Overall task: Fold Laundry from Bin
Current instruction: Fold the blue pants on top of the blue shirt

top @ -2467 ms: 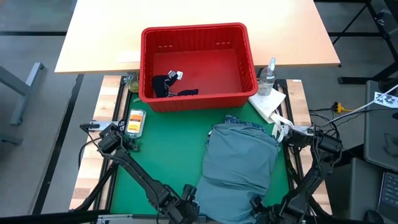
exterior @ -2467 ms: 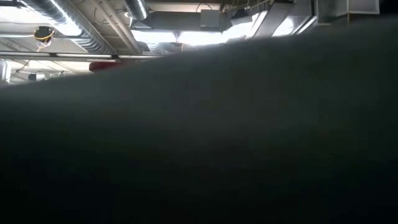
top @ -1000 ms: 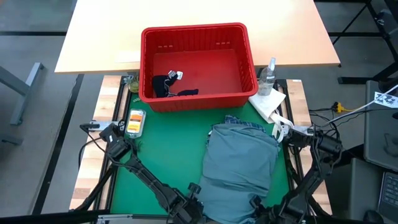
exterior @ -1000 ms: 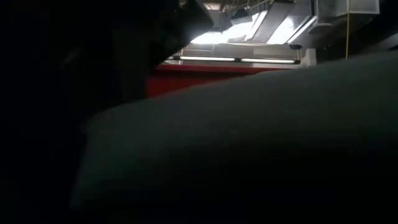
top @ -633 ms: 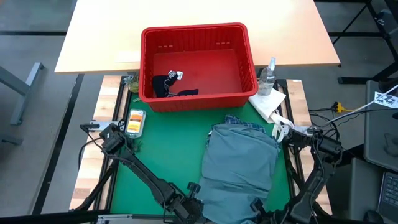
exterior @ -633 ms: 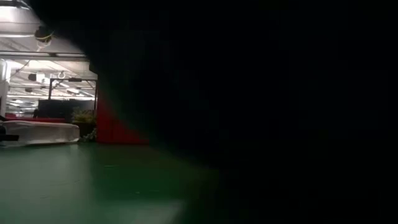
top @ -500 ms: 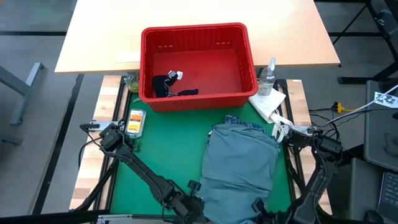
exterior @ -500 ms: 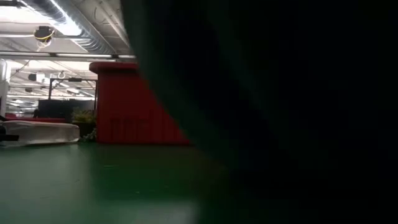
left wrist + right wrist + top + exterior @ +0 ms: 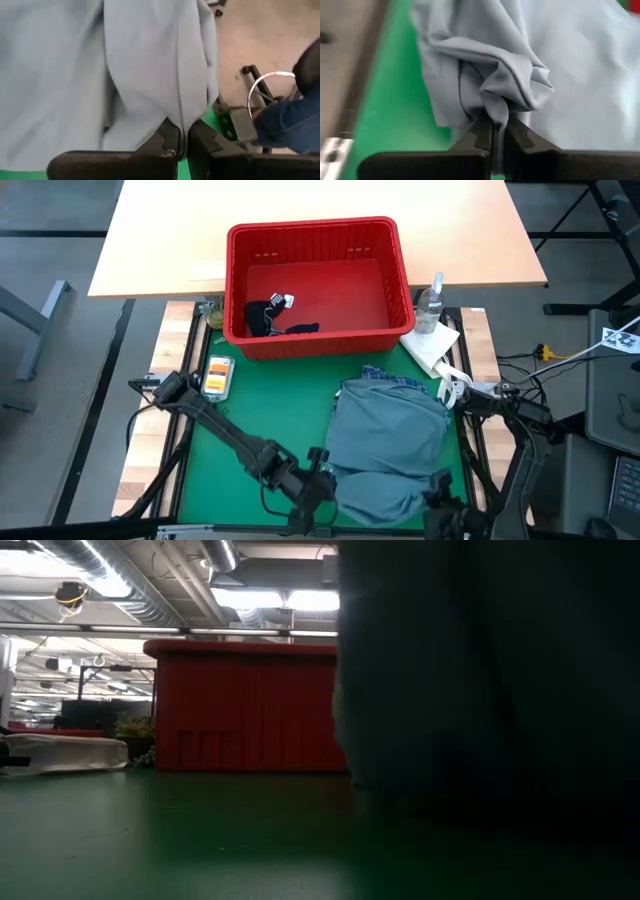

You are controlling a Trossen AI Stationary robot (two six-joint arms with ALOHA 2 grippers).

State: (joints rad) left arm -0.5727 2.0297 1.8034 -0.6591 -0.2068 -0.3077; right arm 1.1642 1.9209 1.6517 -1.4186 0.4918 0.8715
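Room: grey floor around the rig in the high view; ceiling ducts and strip lights beyond the table in the low view.
Tabletop: a pale wood tabletop (image 9: 160, 240) fills the upper part of the high view; a green mat (image 9: 270, 405) covers the lower middle.
Orange-and-white object: lies at the left edge of the mat (image 9: 217, 376), just below the bin's lower-left corner; what it is cannot be told.
Left claw: at the lower centre-left of the high view (image 9: 322, 480), on the left lower edge of the grey-blue garment; in the left wrist view its fingers (image 9: 167, 142) are pinched together on a fold of that cloth.
Bin: red bin (image 9: 318, 235) in the upper centre of the high view, straddling the wood and the mat; in the low view it stands left of centre (image 9: 240, 705).
Dark navy garment: inside the bin at its lower left (image 9: 268, 318), with a small white tag on it.
Grey-blue garment: large grey-blue garment (image 9: 385, 445) spread on the mat, lower centre-right, its lower edge lifted and bunched between the two claws; it fills the right of the low view (image 9: 490, 670).
Plaid shirt: a blue-white strip (image 9: 385, 376) shows at the garment's upper edge, under it.
Right claw: at the lower right of the high view (image 9: 438, 492), on the garment's right lower corner; in the right wrist view its fingers (image 9: 481, 135) are closed tight on a gathered fold.
Bottle: clear bottle (image 9: 431, 302) right of the bin.
Paper towel: white, below the bottle (image 9: 432, 347).
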